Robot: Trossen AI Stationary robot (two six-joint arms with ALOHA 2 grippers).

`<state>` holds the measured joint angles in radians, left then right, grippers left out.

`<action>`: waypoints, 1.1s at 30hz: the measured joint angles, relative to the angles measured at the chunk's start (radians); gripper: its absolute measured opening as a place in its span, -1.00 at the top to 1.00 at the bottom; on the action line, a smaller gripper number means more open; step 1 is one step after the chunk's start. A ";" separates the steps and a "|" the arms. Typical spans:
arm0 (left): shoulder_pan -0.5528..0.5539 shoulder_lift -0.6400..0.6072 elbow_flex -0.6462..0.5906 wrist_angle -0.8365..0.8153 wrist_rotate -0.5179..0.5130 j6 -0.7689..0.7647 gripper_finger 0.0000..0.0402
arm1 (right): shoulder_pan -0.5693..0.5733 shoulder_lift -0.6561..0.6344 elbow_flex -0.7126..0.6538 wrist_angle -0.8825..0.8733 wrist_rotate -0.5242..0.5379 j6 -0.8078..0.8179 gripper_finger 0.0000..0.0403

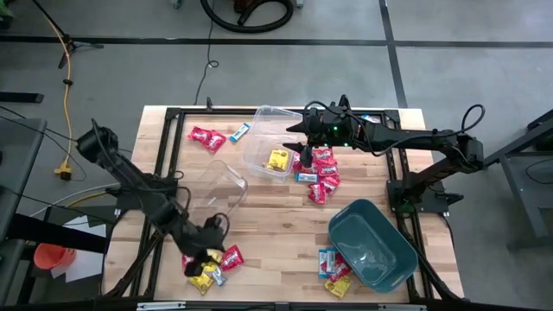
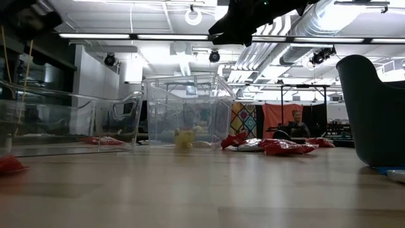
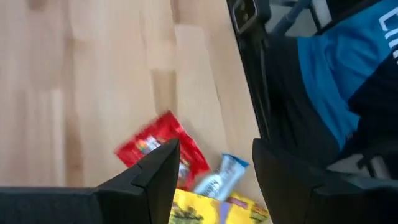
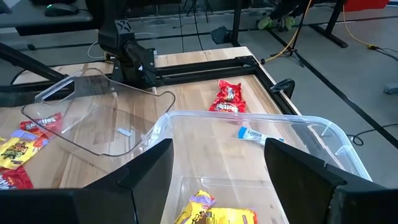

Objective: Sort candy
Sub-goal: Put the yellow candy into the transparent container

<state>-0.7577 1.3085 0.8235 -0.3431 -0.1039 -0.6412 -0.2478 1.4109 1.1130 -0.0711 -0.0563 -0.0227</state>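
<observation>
On the left of the pale wooden worktop (image 1: pixel 276 216), the left gripper (image 1: pixel 206 252) hangs low over a small pile of flat wrapped candy packets (image 1: pixel 212 266) near the front edge. Its dark fingers (image 3: pixel 155 174) stand partly open and hold nothing. In the left wrist view three packets show beneath them: one red (image 3: pixel 163 149), one light blue-and-white (image 3: pixel 219 177) and one yellow (image 3: pixel 205 211).

Just behind that gripper lies a clear plastic tub (image 1: pixel 218 186), tilted on its side. Farther back sit two red packets (image 1: pixel 206 137) and, beside them, a slim blue-and-white packet (image 1: pixel 241 132), all on bare wood and well apart from the pile.

Toward the middle stands a second clear plastic tub (image 1: pixel 270 142), upright, with one yellow packet (image 1: pixel 278 160) inside. The right gripper (image 1: pixel 301 138) is poised above this tub's rim, its fingers (image 4: pixel 146 171) partly open and empty.

Just right of that tub a cluster of red packets (image 1: pixel 323 171), with a blue-and-white one at its edge, lies on the worktop; the exact count cannot be told, as they overlap.

On the right, a teal plastic bin (image 1: pixel 373 244) rests near the front corner. Another small heap of mixed packets (image 1: pixel 333 272) lies against its left side, red, yellow and blue-and-white among them.

There are two clear tubs, one teal bin, and four groups of candy on the wood. In the low view a person (image 2: pixel 296 123) sits far off in the room behind the worktop.
</observation>
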 joint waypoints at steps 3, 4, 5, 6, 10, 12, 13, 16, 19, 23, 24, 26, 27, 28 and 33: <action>-0.045 0.041 0.000 0.000 -0.014 -0.074 0.06 | 0.000 0.000 0.000 0.000 0.000 0.000 -0.24; -0.056 0.057 0.000 0.001 -0.014 -0.099 0.06 | 0.000 0.000 0.000 0.001 0.000 0.000 -0.24; -0.067 0.071 0.000 0.000 -0.014 -0.118 0.06 | 0.000 0.000 0.000 0.002 0.000 0.000 -0.24; -0.077 0.089 0.000 0.000 -0.014 -0.135 0.06 | 0.000 0.000 0.000 0.004 0.000 0.000 -0.24; -0.105 0.167 0.064 -0.067 -0.018 -0.140 0.06 | 0.000 0.000 0.000 0.010 0.000 0.000 -0.24; -0.116 0.212 0.141 -0.167 -0.037 -0.115 0.06 | 0.000 0.000 0.000 0.020 0.000 0.000 -0.24; -0.121 0.239 0.186 -0.233 -0.048 -0.101 0.06 | 0.000 0.000 0.000 0.024 0.000 0.000 -0.24; -0.138 0.324 0.300 -0.422 -0.094 -0.038 0.06 | 0.000 0.000 0.000 0.034 0.001 -0.002 -0.24; -0.151 0.399 0.342 -0.456 -0.087 0.017 0.06 | 0.000 0.000 0.000 0.036 0.001 -0.003 -0.24; -0.155 0.480 0.344 -0.438 -0.019 0.024 0.06 | 0.000 0.000 0.000 0.036 0.001 -0.009 -0.24; -0.155 0.495 0.344 -0.443 -0.010 0.025 0.06 | 0.000 0.000 0.000 0.035 0.001 -0.015 -0.24; -0.155 0.515 0.344 -0.446 -0.009 0.026 0.06 | 0.000 0.000 0.000 0.035 0.001 -0.024 -0.24; -0.155 0.520 0.342 -0.445 -0.009 0.030 0.06 | 0.000 0.000 0.000 0.035 0.001 -0.024 -0.24; -0.155 0.525 0.338 -0.444 -0.009 0.032 0.06 | 0.000 0.000 0.000 0.035 0.001 -0.024 -0.24; -0.155 0.532 0.320 -0.444 -0.008 0.025 0.06 | 0.000 0.000 0.000 0.035 0.001 -0.027 -0.24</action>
<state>-0.9127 1.8408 1.1439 -0.7868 -0.1120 -0.6159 -0.2478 1.4109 1.1130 -0.0364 -0.0551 -0.0494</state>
